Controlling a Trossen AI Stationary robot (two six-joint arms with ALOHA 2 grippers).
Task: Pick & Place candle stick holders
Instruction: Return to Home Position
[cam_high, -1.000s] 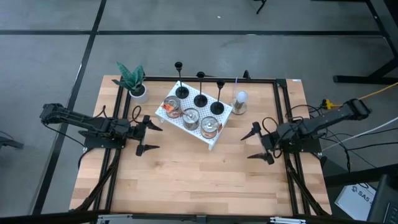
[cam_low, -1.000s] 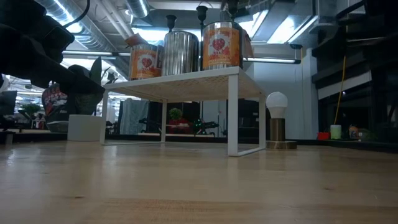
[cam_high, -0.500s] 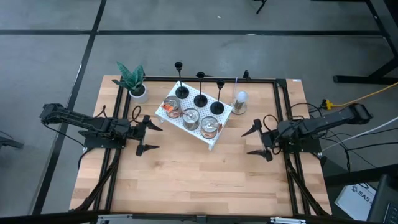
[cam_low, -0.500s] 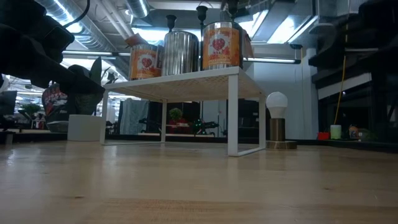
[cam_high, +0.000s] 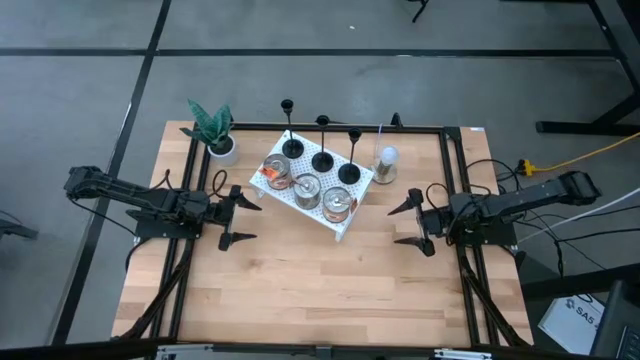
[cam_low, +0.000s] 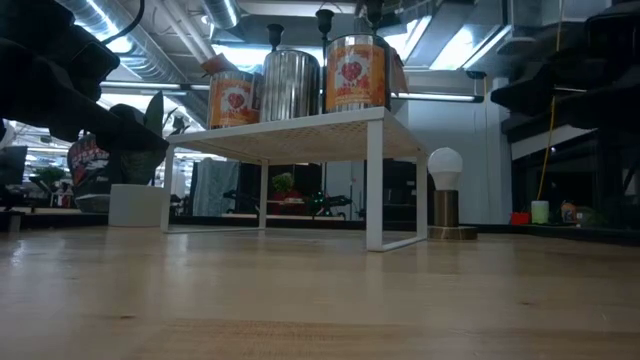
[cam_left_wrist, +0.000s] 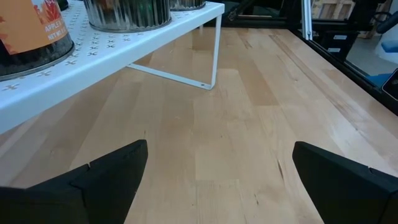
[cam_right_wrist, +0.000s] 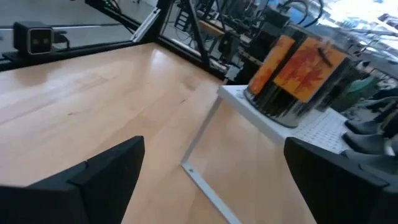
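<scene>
Three black candle stick holders (cam_high: 322, 160) stand by their round bases in a row on the far side of a white wire shelf (cam_high: 352, 215), behind several tins (cam_high: 307, 190). In the low view only their cups (cam_low: 325, 16) show above the tins. My left gripper (cam_high: 241, 219) is open and empty over the table, left of the shelf. My right gripper (cam_high: 408, 226) is open and empty, right of the shelf, its fingers pointing toward it. The shelf's edge and a tin show in the right wrist view (cam_right_wrist: 292, 68).
A potted plant (cam_high: 212, 130) stands at the far left of the table. A small globe lamp (cam_high: 385, 164) stands right of the shelf. A black frame (cam_high: 455, 160) runs around the tabletop. Bare wood (cam_high: 320, 290) lies on the near side of the shelf.
My right gripper has moved a little toward the table's far edge and the shelf, staying open. The left arm and the holders have kept still.
</scene>
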